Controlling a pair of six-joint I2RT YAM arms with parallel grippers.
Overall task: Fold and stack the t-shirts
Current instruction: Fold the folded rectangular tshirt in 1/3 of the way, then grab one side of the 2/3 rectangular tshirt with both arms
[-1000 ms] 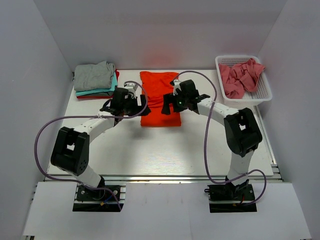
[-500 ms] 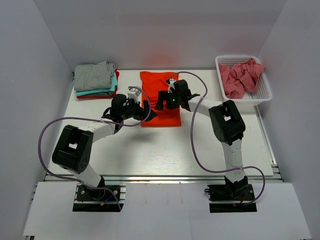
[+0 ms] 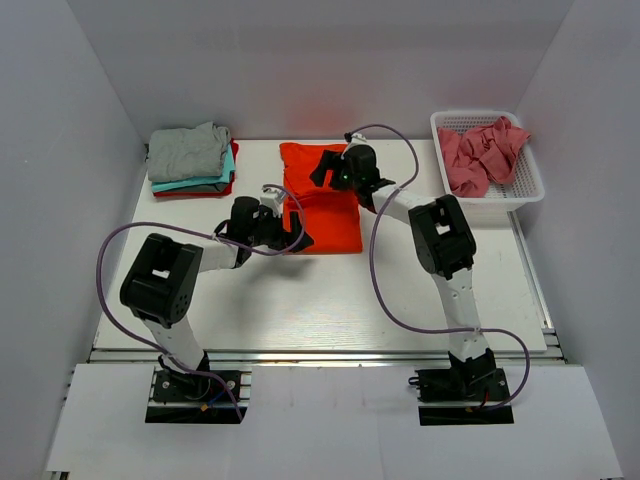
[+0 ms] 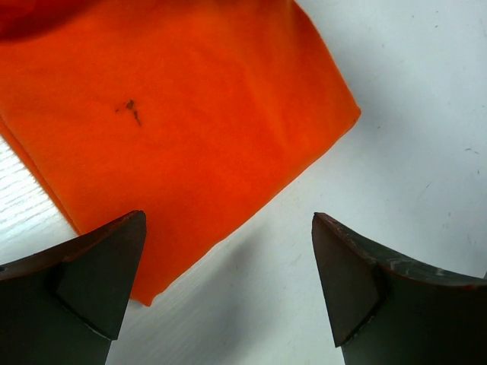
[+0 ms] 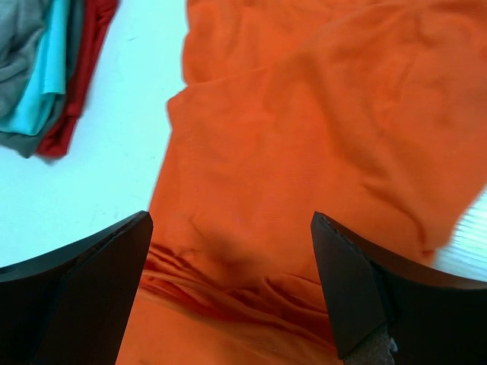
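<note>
masking orange t-shirt edges: left claw, right claw.

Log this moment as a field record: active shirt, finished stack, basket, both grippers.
active shirt: orange t-shirt, partly folded, lying on the table, middle back
stack: grey t-shirt on top, teal t-shirt and red t-shirt beneath, back left
basket: white basket, back right, holding crumpled pink clothing
left gripper: open, empty, over the orange t-shirt's near left corner
right gripper: open, empty, over its far part
</note>
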